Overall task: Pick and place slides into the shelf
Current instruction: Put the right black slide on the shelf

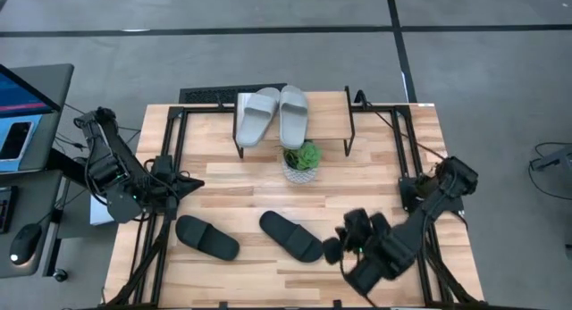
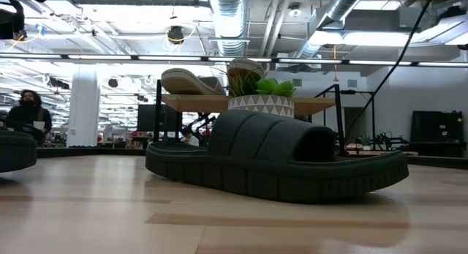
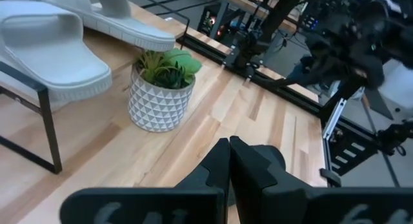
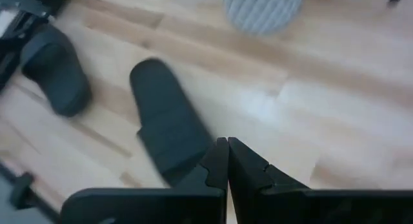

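On wood-plank shelf (image 1: 331,103), two ribbed grey slides (image 1: 271,115).

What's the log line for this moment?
grey slides: on shelf | black slides: on table | right gripper: shut, near one | left gripper: shut, idle

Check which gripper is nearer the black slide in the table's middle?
Right. The right gripper sits just beside that black slide, fingers shut. The left gripper is farther off, nearer the other black slide.

The wooden table (image 1: 375,180) carries two black slides (image 1: 206,237), potted plant (image 1: 301,162), shelf (image 1: 335,109).
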